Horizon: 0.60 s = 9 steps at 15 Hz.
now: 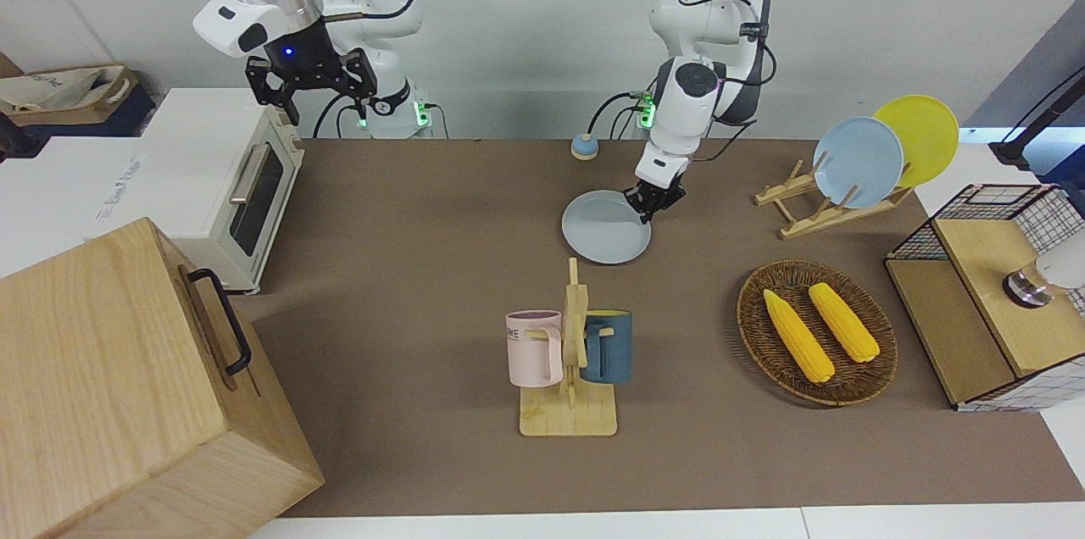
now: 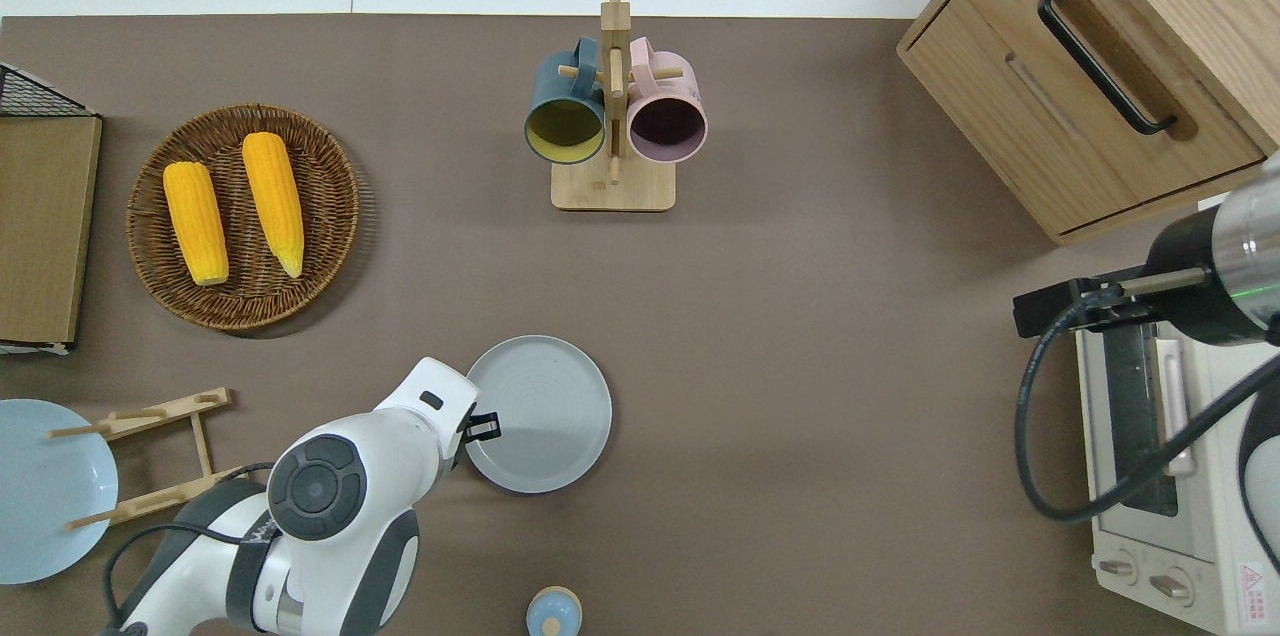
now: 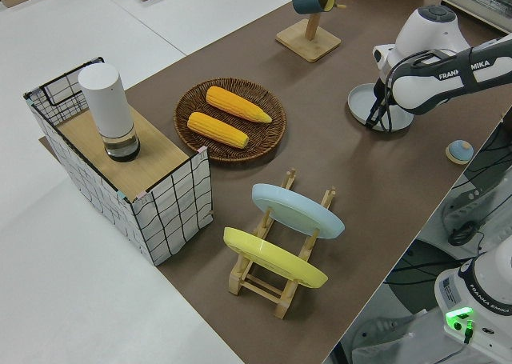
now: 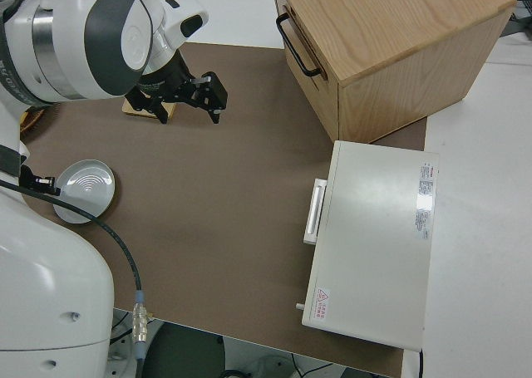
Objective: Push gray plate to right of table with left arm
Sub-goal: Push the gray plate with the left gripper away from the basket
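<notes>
The gray plate [image 1: 603,230] [image 2: 545,408] lies flat on the brown table [image 1: 407,268] [image 2: 800,366], between the mug rack and the robots. My left gripper [image 1: 642,207] [image 2: 486,426] is low at the plate's rim, on the edge toward the left arm's end of the table, touching it. The plate [image 3: 372,102] and gripper [image 3: 374,122] also show in the left side view, and the plate [image 4: 90,189] in the right side view. My right arm is parked, its gripper [image 1: 310,90] [image 4: 188,105] open and empty.
A mug rack [image 1: 570,369] [image 2: 612,186] with two mugs stands farther from the robots than the plate. A wicker basket [image 1: 750,306] of corn and a rack with a sky-blue plate [image 1: 858,162] are toward the left arm's end. A small blue bell [image 2: 553,611], a toaster oven [image 1: 242,183] and a wooden box [image 1: 119,378] are also here.
</notes>
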Tool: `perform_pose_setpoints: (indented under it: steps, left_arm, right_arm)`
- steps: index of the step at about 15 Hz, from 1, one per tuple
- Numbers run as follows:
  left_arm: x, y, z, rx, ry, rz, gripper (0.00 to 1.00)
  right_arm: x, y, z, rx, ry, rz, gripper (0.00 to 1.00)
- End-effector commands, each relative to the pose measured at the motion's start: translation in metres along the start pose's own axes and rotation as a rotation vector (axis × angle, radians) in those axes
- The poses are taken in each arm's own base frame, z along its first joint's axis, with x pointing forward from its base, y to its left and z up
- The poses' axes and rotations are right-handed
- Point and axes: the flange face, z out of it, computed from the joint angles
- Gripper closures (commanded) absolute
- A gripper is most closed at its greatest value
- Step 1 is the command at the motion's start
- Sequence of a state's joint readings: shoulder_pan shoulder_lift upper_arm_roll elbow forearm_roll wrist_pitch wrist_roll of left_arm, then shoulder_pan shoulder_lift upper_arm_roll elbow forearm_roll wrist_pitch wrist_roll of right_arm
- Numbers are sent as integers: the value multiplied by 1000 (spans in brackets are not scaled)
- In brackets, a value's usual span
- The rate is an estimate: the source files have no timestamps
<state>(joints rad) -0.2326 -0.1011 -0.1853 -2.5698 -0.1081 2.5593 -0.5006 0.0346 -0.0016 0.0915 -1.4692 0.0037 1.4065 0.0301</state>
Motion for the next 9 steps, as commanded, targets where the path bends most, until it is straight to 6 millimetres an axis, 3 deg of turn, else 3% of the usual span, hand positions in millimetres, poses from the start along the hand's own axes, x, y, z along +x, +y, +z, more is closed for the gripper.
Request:
perform_pose_setpoints:
  steps: [1, 9]
  left_arm:
    - [-10, 28, 6, -8, -3, -32, 1000]
    - [-27, 91, 9, -28, -11, -103, 1000]
  right_arm:
    - [-3, 2, -3, 10, -5, 2, 17]
    - [-3, 2, -3, 10, -5, 2, 17]
